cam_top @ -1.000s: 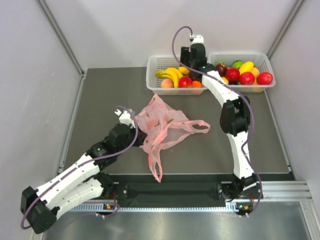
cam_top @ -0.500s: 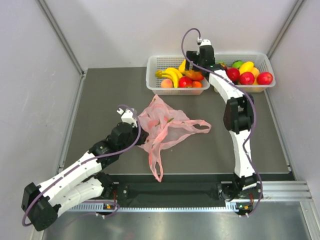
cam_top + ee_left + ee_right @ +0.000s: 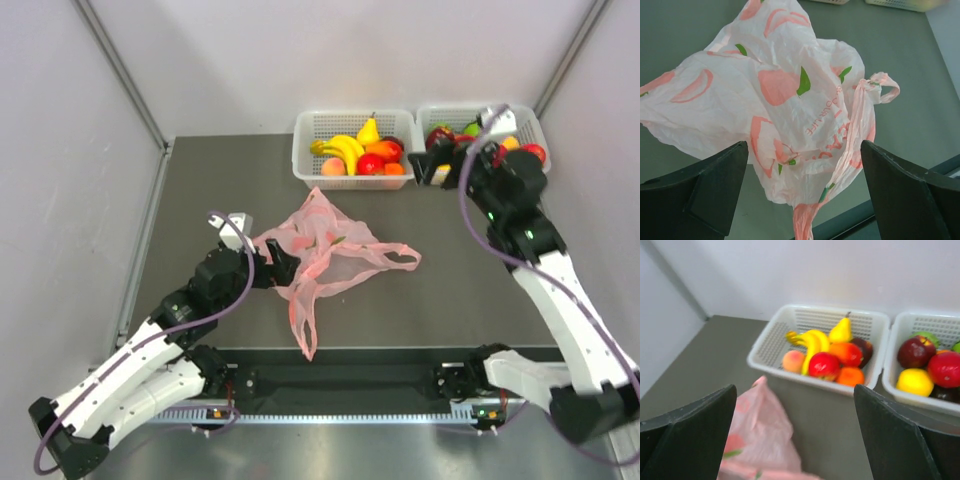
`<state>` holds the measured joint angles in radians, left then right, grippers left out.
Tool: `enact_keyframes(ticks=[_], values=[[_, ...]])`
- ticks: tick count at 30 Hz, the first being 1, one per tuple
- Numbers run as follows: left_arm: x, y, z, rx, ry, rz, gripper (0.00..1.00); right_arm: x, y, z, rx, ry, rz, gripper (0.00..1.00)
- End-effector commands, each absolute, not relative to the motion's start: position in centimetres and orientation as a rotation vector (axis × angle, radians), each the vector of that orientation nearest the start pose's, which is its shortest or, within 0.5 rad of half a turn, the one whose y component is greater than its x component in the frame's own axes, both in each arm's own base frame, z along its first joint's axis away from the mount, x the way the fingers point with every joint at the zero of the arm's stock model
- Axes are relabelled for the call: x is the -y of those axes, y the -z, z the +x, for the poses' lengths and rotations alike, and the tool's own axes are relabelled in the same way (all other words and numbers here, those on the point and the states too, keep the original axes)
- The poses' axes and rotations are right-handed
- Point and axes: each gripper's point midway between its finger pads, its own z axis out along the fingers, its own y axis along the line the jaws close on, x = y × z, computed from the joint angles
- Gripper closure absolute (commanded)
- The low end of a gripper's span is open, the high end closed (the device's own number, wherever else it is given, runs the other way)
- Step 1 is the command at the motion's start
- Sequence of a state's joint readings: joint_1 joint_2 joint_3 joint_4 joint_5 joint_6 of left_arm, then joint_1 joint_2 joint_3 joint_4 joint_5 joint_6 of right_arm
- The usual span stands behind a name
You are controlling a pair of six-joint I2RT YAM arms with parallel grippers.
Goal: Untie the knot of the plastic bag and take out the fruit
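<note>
Both hands read wide. My left hand [image 3: 288, 262] grips nothing; its fingers sit at the left edge of the plastic bag [image 3: 325, 250], and I cannot tell whether they touch it. The plastic bag lies crumpled and slack mid-counter [image 3: 220, 180], with one handle loop [image 3: 400, 255] trailing right and the other handle loop [image 3: 303, 335] pointing toward the near edge, the two apart. My right hand [image 3: 432, 170] is empty, raised over the left end of the right basket [image 3: 530, 125]. The fruit, namely peach [image 3: 334, 166], red apple [image 3: 370, 164], yellow pear [image 3: 370, 130] and orange-red one [image 3: 385, 150], sits in the left basket [image 3: 305, 160] beside the bananas [image 3: 343, 150].
</note>
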<state>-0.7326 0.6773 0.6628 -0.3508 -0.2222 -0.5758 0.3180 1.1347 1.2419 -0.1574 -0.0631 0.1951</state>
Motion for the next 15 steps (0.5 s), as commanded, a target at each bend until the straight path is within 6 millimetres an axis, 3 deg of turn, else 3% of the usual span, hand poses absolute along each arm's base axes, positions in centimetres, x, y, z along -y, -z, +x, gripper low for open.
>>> enact_keyframes(ticks=[1, 2, 4, 5, 7, 8, 13, 15], values=[[16.9, -23.6, 21.5, -1.943, 0.666, 0.005, 0.01, -14.8, -35.2, 30.9, -1.694, -0.568, -0.198, 0.0], [16.7, -23.8, 21.0, -1.944, 0.676, 0.012, 0.01, -14.2, -35.8, 28.0, -1.642, -0.596, -0.202, 0.0], [16.8, -24.4, 20.5, -1.938, 0.7, 0.024, 0.01, -13.5, -36.2, 25.0, -1.604, -0.644, -0.182, 0.0], [16.7, -24.4, 20.1, -1.942, 0.714, 0.036, 0.01, -13.3, -37.1, 22.1, -1.533, -0.683, -0.213, 0.0], [16.7, -25.2, 19.5, -1.93, 0.748, 0.039, 0.01, -12.7, -37.3, 19.3, -1.512, -0.714, -0.22, 0.0], [16.7, -25.4, 19.2, -1.923, 0.761, 0.045, 0.01, -12.1, -38.6, 17.1, -1.451, -0.728, -0.221, 0.0], [16.2, -26.8, 17.7, -1.901, 0.814, 0.048, 0.01, -10.0, -39.1, 10.6, -1.4, -0.738, -0.237, 0.0], [15.8, -27.1, 17.2, -1.898, 0.822, 0.043, 0.01, -9.7, -38.8, 9.4, -1.399, -0.735, -0.255, 0.0]])
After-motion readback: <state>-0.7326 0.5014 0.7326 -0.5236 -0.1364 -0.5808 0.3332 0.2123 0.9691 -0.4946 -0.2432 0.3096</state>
